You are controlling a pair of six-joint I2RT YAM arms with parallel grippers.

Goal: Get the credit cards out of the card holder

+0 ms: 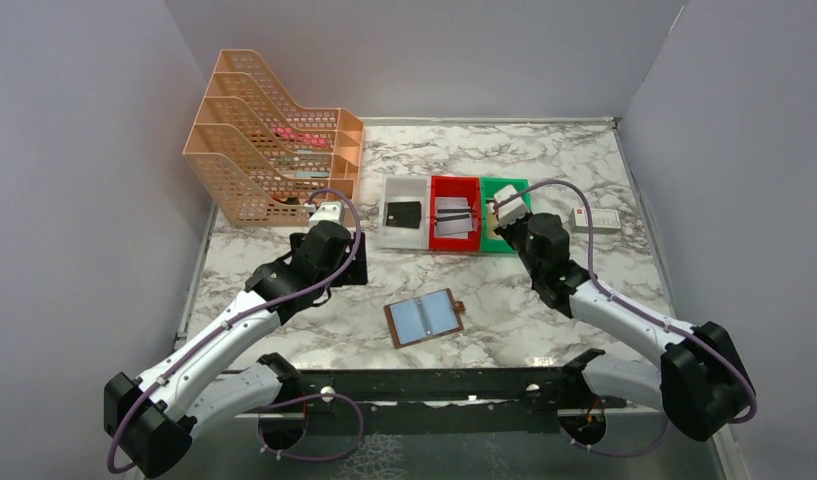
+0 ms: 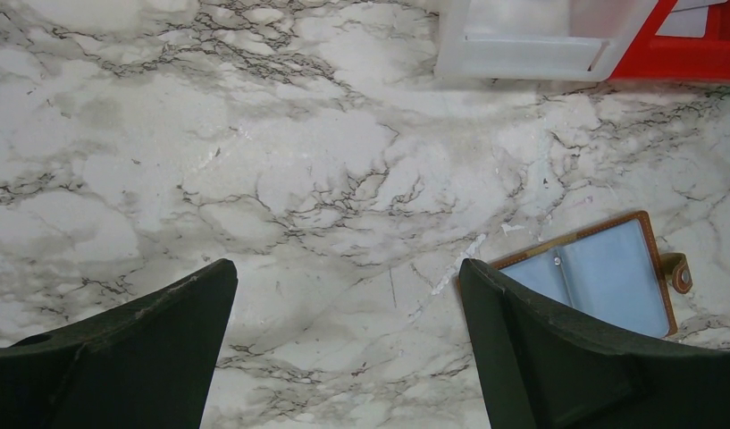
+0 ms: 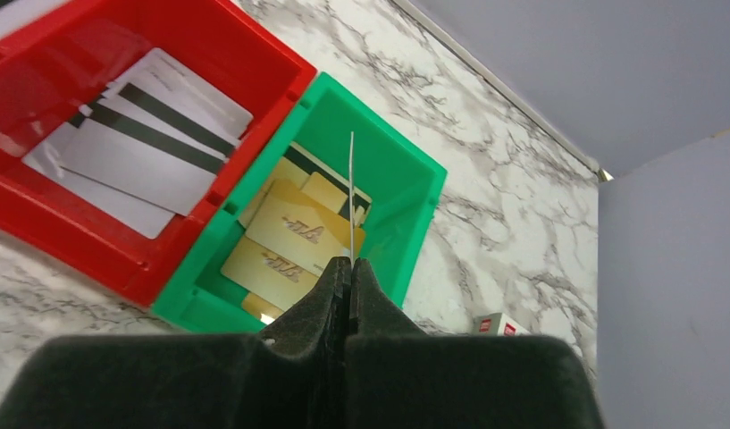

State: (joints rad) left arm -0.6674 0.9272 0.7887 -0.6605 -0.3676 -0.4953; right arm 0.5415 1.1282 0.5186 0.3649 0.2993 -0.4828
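Above the green plastic bin (image 3: 388,134) the right gripper (image 3: 350,261) clamps a thin plastic credit card (image 3: 352,197), likely light, stiff and slick, by one edge, a sound hold, while the left gripper (image 2: 346,268) gapes empty, left of the bin.

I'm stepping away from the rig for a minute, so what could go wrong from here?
The right gripper is shut on just one edge of a card, edge-on over the green bin. Released like that, it may tip against the wall or land outside, maybe in the red bin. The open left gripper hangs close to the card holder and could nudge it if it drops.
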